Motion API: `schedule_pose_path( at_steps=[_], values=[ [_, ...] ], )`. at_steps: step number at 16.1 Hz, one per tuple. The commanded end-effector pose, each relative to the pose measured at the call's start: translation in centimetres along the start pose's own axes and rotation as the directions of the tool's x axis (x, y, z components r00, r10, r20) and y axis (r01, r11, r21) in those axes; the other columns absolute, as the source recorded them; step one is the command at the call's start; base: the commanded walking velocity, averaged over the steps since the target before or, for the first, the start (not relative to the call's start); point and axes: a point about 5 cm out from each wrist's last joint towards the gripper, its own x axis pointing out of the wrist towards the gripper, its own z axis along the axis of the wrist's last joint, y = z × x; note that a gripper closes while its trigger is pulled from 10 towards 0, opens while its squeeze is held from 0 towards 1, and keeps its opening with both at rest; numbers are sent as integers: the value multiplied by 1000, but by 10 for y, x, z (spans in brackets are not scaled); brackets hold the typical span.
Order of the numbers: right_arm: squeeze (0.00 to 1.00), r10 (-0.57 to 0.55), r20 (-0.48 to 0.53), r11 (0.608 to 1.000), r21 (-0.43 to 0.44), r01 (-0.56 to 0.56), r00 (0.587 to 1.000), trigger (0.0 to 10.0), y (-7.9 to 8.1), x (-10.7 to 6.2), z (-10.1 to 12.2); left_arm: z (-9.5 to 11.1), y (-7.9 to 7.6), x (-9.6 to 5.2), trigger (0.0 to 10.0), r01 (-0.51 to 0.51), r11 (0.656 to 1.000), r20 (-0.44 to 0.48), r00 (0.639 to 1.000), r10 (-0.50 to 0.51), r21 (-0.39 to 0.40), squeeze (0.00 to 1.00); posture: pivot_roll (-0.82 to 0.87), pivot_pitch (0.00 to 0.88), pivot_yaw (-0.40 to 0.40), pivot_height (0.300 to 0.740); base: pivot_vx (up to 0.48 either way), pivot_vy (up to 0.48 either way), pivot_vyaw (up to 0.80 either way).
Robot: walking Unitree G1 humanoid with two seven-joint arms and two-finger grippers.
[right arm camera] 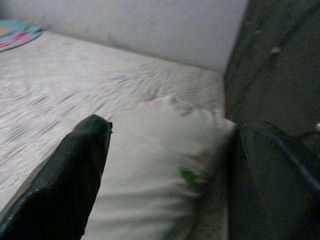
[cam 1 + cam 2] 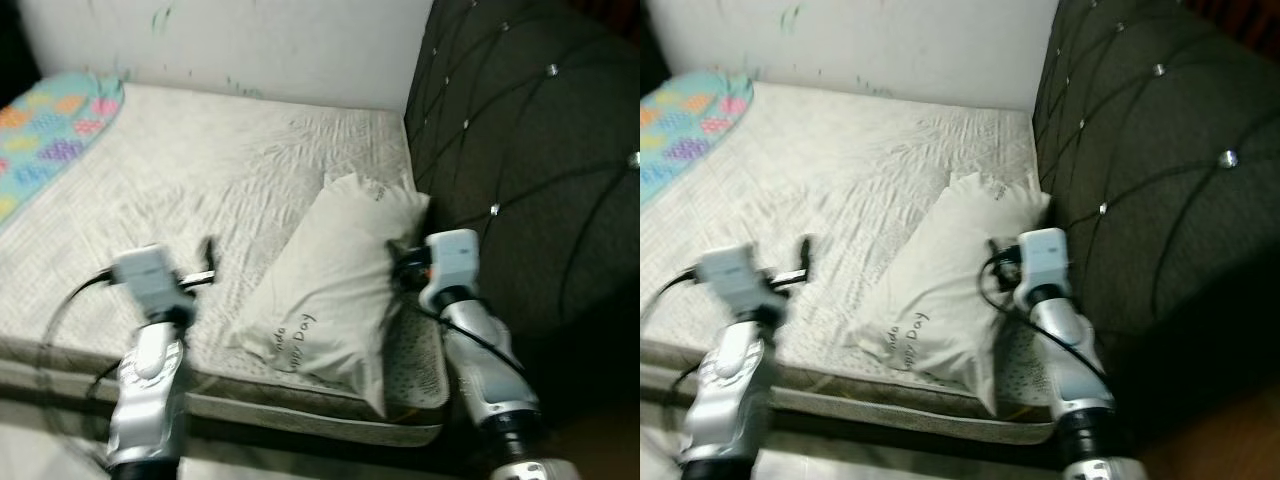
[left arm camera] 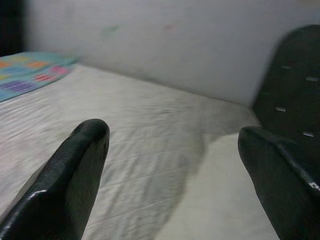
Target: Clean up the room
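Your right end effector (image 1: pixel 170 175) hung wide open and empty over the white rectangular fabric pillow (image 2: pixel 335 290) beside the dark padded headboard (image 2: pixel 530 150). Your left end effector (image 3: pixel 175 170), equally spread with nothing held, hovered over the pale mattress (image 2: pixel 180 180) beside that pillow.

white wall (image 2: pixel 280 45) behind bed (image 2: pixel 180 180); dark tufted headboard (image 2: pixel 530 150) right.

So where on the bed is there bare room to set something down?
The widest free patch is the bare mattress between the patterned blanket, the wall and the pillow. It is crowded by the headboard, where the pillow and right gripper sit; the open left gripper hovers over the near edge.
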Motion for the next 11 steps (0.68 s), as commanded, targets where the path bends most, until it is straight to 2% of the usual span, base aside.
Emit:
schedule_pose_path(
  at_steps=[1, 3, 5, 7, 9, 11],
  values=[
    [0, -47, 31, 999, 9, 47, 998, 10000, -10, -1, 7, -6, -5, 2, 10000, 34, 999, -31, 999, -33, 15, 0, -53, 0, 26, 740, 0, 0, 0],
    [0, -92, 31, 996, 13, 91, 995, 10000, -18, -7, 5, -3, -9, 5, 10000, 61, 998, -26, 998, -61, 14, 0, -68, 0, 54, 740, 0, 0, 0],
    [0, -105, 30, 994, 14, 104, 994, 10000, -19, -11, 4, -2, -5, 3, 10000, 60, 998, -17, 998, -60, 12, 0, -63, 0, 52, 740, 0, 0, 0],
    [0, -102, 35, 995, 18, 101, 994, 10000, -19, -12, 7, 2, 5, -6, 10000, 50, 999, -5, 999, -50, 18, 0, -46, 0, 32, 740, 0, 0, 0],
    [0, -76, 28, 997, 19, 76, 997, 10000, -14, -10, 6, -9, 24, -17, 10000, 10, 999, -45, 999, -8, 39, 0, -38, 0, 9, 740, 0, 0, 0],
    [0, -54, 19, 998, 10, 54, 998, 10000, -12, -12, 6, -10, 31, -23, 10000, -21, 1000, -59, 998, 22, 12, 0, -29, 0, -20, 740, 0, 0, 0]
  ],
)
